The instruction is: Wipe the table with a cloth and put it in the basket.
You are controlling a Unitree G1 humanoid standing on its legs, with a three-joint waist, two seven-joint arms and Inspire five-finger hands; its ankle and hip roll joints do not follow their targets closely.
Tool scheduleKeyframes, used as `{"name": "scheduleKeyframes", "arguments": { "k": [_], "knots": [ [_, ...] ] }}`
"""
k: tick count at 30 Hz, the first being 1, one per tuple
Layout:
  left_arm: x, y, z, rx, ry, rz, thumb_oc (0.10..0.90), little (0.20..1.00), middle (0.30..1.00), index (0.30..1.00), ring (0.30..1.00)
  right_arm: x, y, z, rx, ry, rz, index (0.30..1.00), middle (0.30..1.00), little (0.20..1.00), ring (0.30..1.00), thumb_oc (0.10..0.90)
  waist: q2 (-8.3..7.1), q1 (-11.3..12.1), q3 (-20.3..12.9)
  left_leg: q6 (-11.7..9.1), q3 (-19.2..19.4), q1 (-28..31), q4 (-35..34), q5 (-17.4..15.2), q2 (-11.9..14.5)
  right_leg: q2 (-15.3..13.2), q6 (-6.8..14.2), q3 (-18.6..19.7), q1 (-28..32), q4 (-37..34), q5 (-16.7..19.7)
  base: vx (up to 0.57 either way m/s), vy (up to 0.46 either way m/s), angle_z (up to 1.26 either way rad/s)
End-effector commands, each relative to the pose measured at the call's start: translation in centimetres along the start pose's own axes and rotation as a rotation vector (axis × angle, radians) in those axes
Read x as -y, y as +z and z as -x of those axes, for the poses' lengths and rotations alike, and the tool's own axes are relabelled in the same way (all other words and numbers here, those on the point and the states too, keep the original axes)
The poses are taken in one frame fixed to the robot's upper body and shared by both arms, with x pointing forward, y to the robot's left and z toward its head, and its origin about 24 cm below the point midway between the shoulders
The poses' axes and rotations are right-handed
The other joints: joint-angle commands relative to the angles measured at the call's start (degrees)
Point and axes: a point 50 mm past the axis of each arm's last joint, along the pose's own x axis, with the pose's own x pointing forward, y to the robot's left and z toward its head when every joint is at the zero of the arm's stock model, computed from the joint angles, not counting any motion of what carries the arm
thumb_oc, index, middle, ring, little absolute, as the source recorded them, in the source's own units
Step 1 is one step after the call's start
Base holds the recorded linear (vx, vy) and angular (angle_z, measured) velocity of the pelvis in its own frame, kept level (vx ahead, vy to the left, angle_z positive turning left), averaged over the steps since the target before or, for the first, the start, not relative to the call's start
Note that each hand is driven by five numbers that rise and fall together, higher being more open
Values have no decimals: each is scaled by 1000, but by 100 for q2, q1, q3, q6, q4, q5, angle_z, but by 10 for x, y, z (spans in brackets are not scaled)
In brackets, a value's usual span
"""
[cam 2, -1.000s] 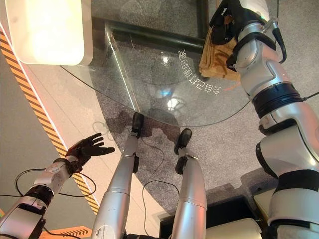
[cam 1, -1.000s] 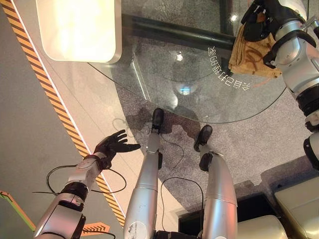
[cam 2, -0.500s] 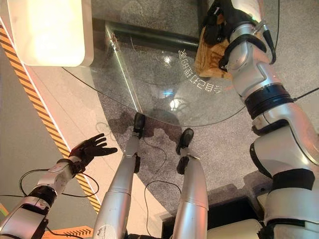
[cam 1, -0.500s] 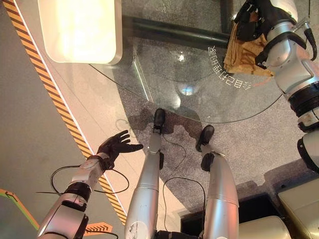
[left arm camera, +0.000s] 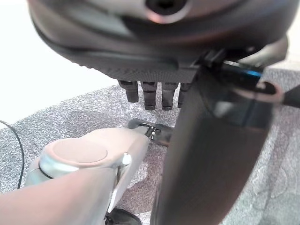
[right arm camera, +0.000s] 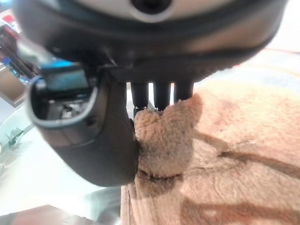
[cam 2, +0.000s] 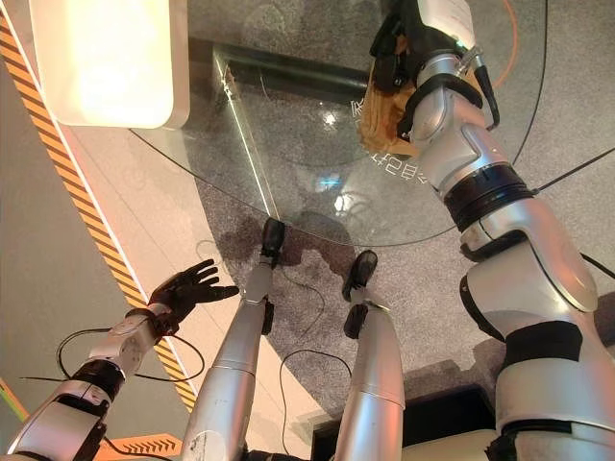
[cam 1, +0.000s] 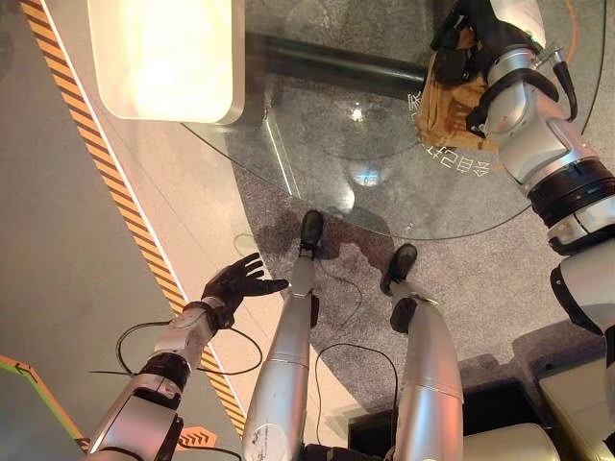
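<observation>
We see one tan cloth (cam 1: 444,104) (a fold pinched by the right hand (cam 1: 468,40)) on one round glass table (cam 1: 317,173); left hand (cam 1: 235,282) hangs released.

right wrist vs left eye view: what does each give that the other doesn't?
The right wrist view alone shows the grip up close: the right hand has a fold of the tan cloth pinched between thumb and fingers, the rest of the cloth spread on the glass. The left eye view alone shows the left hand open, low beside the round glass table, and a white block at the table's far left. Both show the right hand on the cloth on the glass.
</observation>
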Motion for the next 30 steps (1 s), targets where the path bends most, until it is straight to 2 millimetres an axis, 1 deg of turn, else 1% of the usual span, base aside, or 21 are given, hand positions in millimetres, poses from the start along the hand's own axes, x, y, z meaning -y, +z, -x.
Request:
{"name": "scheduleKeyframes", "arguments": {
  "k": [1,4,5,7,8,16,24,30],
  "knots": [
    [-6,-15,7,-27,22,-11,800,900,900,900,900,8,104,10,377,-47,-160,300,300,200,300,100,105,215,-75,506,332,94,541,-676,-427,143,292,-194,543,-1508,907,0,0,0],
    [-6,-15,7,-28,19,-6,800,900,900,900,900,7,112,13,406,-46,-156,300,300,200,300,100,111,237,-75,513,324,91,556,-673,-444,135,295,-210,550,-1515,911,17,28,1],
    [-4,-15,6,-28,16,0,800,900,900,900,900,5,122,16,435,-36,-151,300,300,200,300,100,113,258,-75,522,315,106,548,-670,-456,133,295,-225,568,-1527,910,30,54,2],
    [-4,-15,6,-29,14,1,800,900,900,900,900,4,126,19,452,-29,-144,300,300,200,300,100,117,270,-75,527,309,111,547,-667,-463,129,295,-231,574,-1518,902,24,40,2],
    [-3,-16,6,-32,14,3,800,900,900,900,900,1,133,22,474,-16,-143,300,300,200,300,100,115,287,-75,536,298,113,552,-667,-478,132,290,-238,588,-1518,890,0,0,0],
    [-3,-22,7,-38,12,11,800,900,900,900,900,-10,154,36,548,27,-147,300,300,200,300,100,116,357,-75,558,267,69,612,-667,-501,109,287,-276,585,-1467,860,21,23,5],
    [-2,-28,9,-46,12,9,800,900,900,900,900,-20,164,45,598,76,-158,300,300,200,300,100,122,420,-75,576,238,46,653,-663,-525,79,294,-327,599,-1448,860,13,6,8],
    [-3,-25,8,-45,9,11,800,900,900,900,900,-25,170,50,618,91,-147,300,300,200,300,100,135,440,-75,583,230,42,681,-658,-540,61,305,-337,600,-1426,867,0,0,0]
  ]
}}
